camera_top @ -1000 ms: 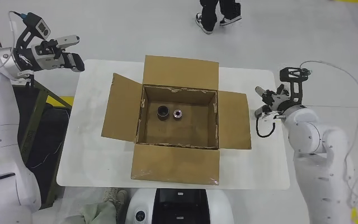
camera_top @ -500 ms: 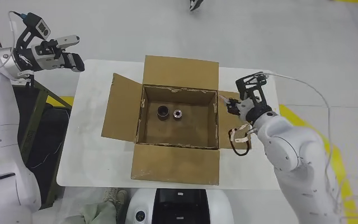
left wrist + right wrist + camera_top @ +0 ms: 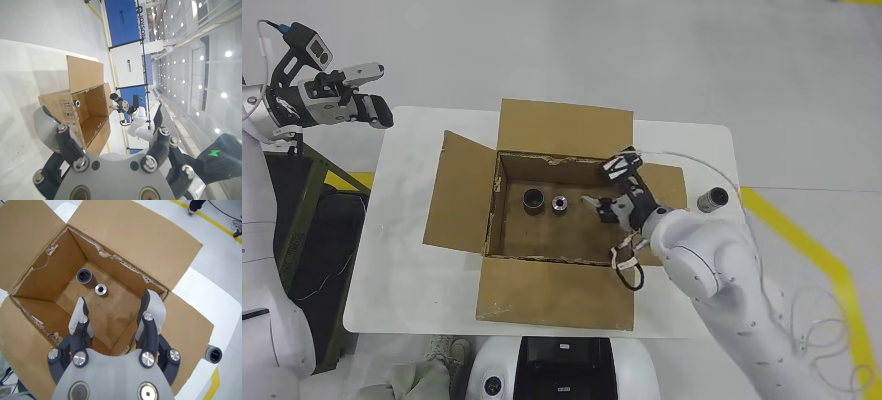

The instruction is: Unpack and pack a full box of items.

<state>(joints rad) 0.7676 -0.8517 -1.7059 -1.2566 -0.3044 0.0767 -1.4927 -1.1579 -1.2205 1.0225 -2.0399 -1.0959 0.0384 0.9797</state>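
Top view: right gripper (image 3: 604, 190) moved over box (image 3: 562, 128).

— Where's the right gripper (image 3: 114, 296)?
— Its arm is stretched inward with the wrist angled down. The fingers (image 3: 76, 313) are spread wide, nothing between them.
— And the left gripper (image 3: 375, 95)?
— Raised at the far left, pointing across toward the other arm. Its fingers (image 3: 157, 115) are parted, nothing gripped.

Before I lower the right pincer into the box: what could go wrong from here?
The small silver metal ring and the dark open-ended cylinder stand close together on the floor of the brown cardboard box, so the open right pincer might knock one while closing on the other. One finger hangs near the torn rim and could snag. The grey metal cylinder standing on the white table might tip over if bumped.
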